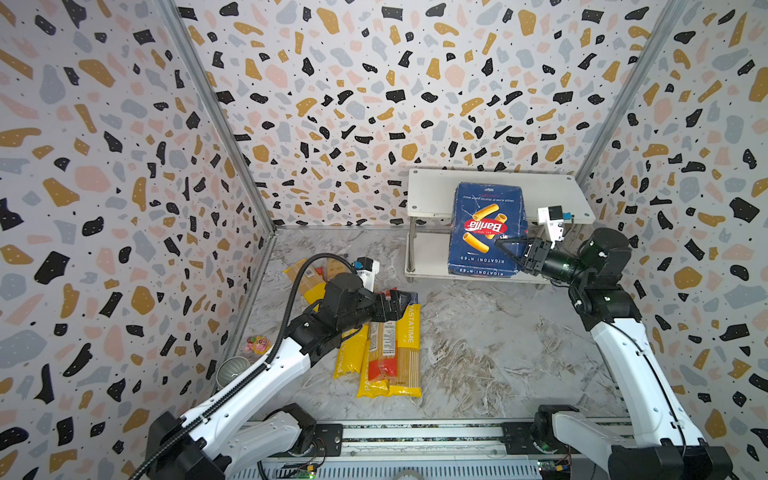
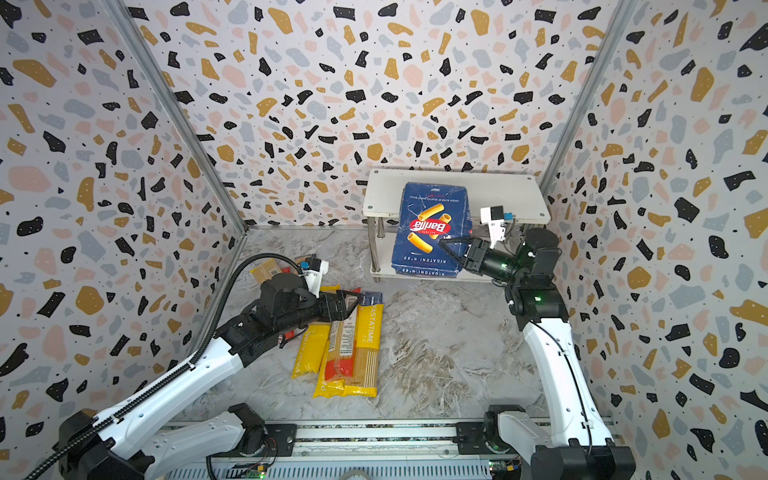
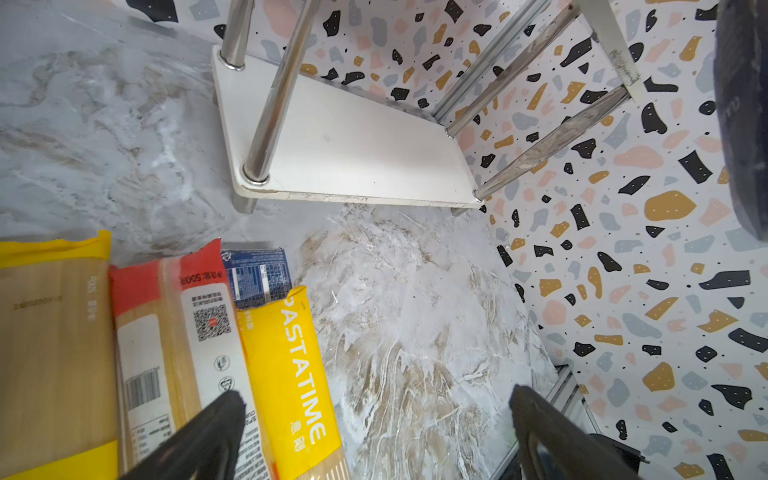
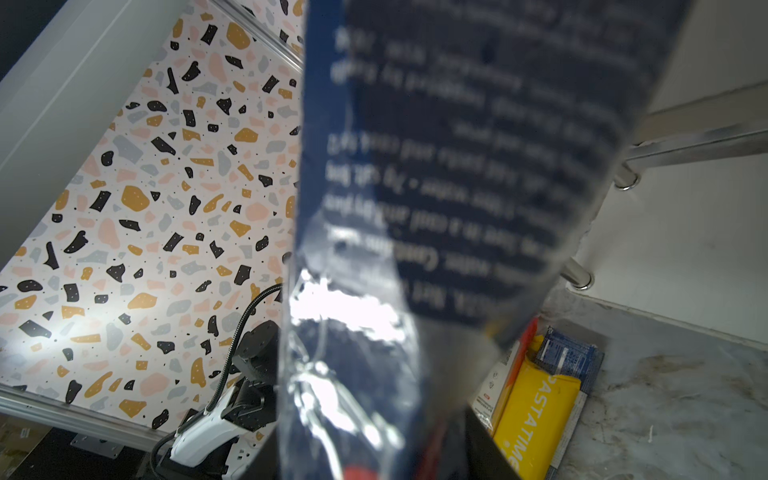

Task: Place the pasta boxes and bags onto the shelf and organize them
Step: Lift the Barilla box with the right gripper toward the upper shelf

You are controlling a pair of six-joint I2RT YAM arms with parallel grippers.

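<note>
While the right gripper (image 1: 508, 254) grasps the wide blue box (image 1: 484, 224) at the edge nearest its own arm, w/ jaws clenched on the cardboard, this box is tilted in front of the shelf (image 1: 432, 195). In both top views the box covers part of the upper and lower boards, and the Barilla logo reads upside down. Whether the box touches the shelf, I cannot tell. The right wrist view shows mostly the box's blurred side (image 4: 457, 166) very close.

The left gripper (image 3: 374, 432) is released, w/ jaws wide apart and nothing btw them. It hovers over the bags (image 1: 390, 349), at the ends that point twd the shelf. These bags lie side by side on the marble floor, apart from the shelf on its front-left side. They are mostly yellow PASTATIME packets, and one has a red end. The narrow blue box (image 3: 257, 274) lies under the yellow bag nearest the shelf, and only its end shows. In the left wrist view the lower board (image 3: 353, 153) is bare.
</note>
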